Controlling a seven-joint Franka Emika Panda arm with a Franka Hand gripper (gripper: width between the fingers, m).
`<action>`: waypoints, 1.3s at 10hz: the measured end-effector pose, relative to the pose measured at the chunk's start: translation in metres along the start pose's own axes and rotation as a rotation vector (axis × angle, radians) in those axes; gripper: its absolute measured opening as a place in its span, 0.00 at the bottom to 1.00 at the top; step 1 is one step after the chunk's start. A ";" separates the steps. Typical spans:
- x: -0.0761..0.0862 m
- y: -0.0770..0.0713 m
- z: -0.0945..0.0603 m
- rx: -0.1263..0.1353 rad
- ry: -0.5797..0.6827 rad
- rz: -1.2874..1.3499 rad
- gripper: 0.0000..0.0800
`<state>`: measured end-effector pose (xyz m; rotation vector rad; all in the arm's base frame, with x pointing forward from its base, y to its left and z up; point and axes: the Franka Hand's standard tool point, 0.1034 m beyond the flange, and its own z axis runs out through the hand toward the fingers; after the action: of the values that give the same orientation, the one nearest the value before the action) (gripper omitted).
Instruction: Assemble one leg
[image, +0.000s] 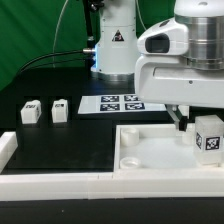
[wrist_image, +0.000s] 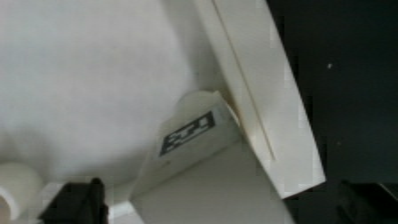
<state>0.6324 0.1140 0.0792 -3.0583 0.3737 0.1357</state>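
A leg (image: 208, 137), a small white block with a black-and-white tag, stands at the right end of the big white panel (image: 150, 150) in the exterior view. My gripper (image: 190, 120) hangs low just behind and beside it; one dark finger (image: 180, 120) shows. In the wrist view the leg (wrist_image: 192, 135) lies between my fingertips (wrist_image: 75, 202), beside the panel's edge (wrist_image: 267, 110). The jaws stand wide apart, with a gap to the leg on at least one side. My gripper (wrist_image: 219, 208) looks open. Two more legs (image: 30, 110) (image: 59, 108) stand at the exterior view's left.
The marker board (image: 122, 102) lies behind the panel. A white rail (image: 60, 182) runs along the front, with a raised end (image: 8, 148) at the left. The robot's base (image: 112, 45) stands at the back. The table is black, the backdrop green.
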 end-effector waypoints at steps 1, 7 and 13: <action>0.000 0.001 0.000 -0.008 0.002 -0.111 0.81; 0.002 0.004 0.000 -0.008 0.002 -0.332 0.62; 0.001 0.004 0.000 -0.007 0.002 -0.278 0.37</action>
<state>0.6329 0.1100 0.0789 -3.0768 -0.0542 0.1206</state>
